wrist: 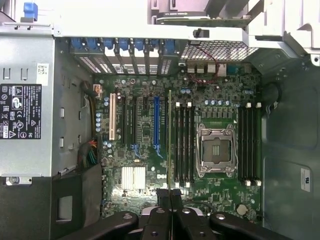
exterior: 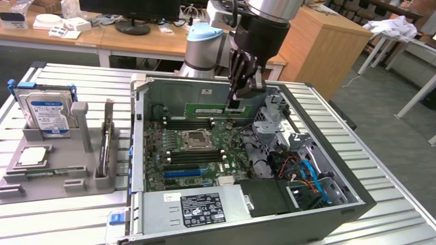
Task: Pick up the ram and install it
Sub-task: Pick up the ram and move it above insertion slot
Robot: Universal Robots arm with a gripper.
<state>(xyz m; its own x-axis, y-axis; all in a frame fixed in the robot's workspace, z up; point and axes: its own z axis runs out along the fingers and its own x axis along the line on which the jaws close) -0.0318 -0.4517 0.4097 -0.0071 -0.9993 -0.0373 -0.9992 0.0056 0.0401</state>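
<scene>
One ram (exterior: 206,109) is grasped by the hand (exterior: 235,105), which is clenched on one end of the stick. It is held in the air inside the open case (exterior: 340,204), above the board (exterior: 225,153) and not yet in any slot. In the wrist view the ram (wrist: 170,140) is seen edge-on as a thin line parallel to the slots, near the outer slot of the bank (wrist: 184,145) beside the socket (wrist: 216,150). For this step it is judged that the stick should be held level and parallel to the chosen slot, with its lower edge centred over it before any pressure is given. The notch should be matched and the end latches should be open, though their position cannot be told here. The push should be given evenly, because the free end could tilt. Counted: one ram in the hand, one socket, two banks of slots, one on each side of the socket, one long blue slot (wrist: 156,125), and one drive (exterior: 48,109) standing in a rack (exterior: 61,168) on the worktop (exterior: 68,224)
</scene>
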